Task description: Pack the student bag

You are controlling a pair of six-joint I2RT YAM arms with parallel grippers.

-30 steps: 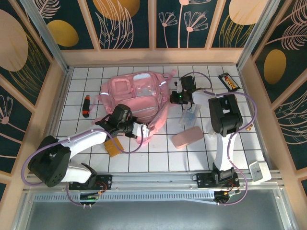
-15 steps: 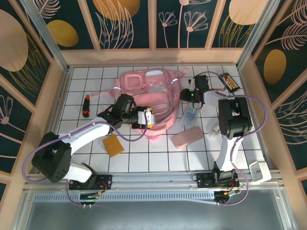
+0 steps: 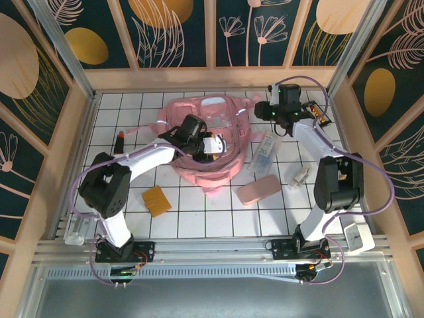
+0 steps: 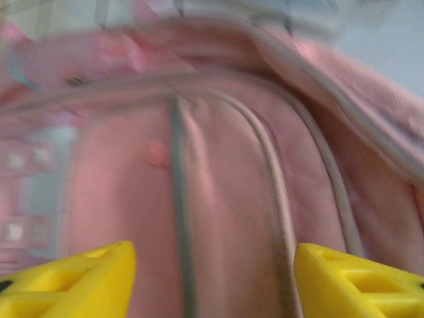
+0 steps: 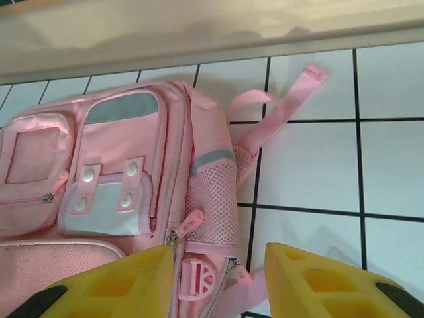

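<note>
The student bag is matt pink cloth; the white tiled table seems glossy.

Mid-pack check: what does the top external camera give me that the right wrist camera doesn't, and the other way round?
Top external adds the left gripper over the student bag, and loose items around it: a small pink case, a tan flat item and a red-and-black marker. Right wrist adds close detail: the bag's mesh side pocket, a zipper pull and a strap on the white tiles, with the right gripper open above them. Shared: the bag's front pockets and the right gripper beside the bag.
</note>
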